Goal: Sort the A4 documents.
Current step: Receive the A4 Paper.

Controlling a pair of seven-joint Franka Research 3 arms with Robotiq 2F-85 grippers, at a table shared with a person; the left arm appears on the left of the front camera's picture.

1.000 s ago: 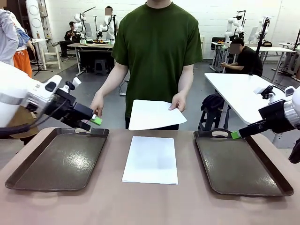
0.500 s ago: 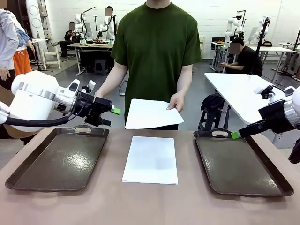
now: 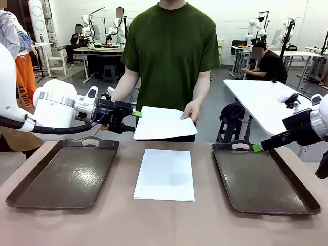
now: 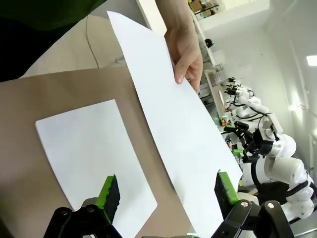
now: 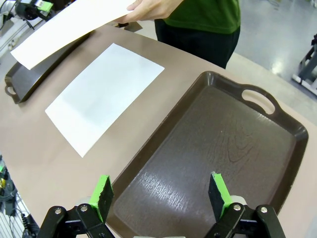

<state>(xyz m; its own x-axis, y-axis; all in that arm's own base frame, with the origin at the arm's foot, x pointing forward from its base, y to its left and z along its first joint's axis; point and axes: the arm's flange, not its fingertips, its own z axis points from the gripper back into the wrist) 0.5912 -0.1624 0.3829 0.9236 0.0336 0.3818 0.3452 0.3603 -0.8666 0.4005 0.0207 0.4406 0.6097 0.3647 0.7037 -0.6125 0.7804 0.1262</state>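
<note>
A person at the far side holds one white A4 document (image 3: 164,123) in the air by its right edge with one hand (image 3: 190,110). My left gripper (image 3: 134,117) is open at that sheet's left edge. In the left wrist view the held sheet (image 4: 183,129) runs down between my green pads (image 4: 110,193), close to the right one, untouched. More white A4 paper (image 3: 165,174) lies flat mid-table; I cannot tell whether it is one sheet or a thin pile. My right gripper (image 5: 161,191) hangs open above the right tray (image 5: 233,134).
Two dark brown handled trays lie on the brown table, one at the left (image 3: 64,171) and one at the right (image 3: 264,177), both bare inside. The person's torso stands right behind the table's far edge. Other tables and people are farther back.
My left arm has swung right, from over the left tray's far handle to the held sheet's left edge. The person shifted the sheet slightly left. The right arm has stayed still.
</note>
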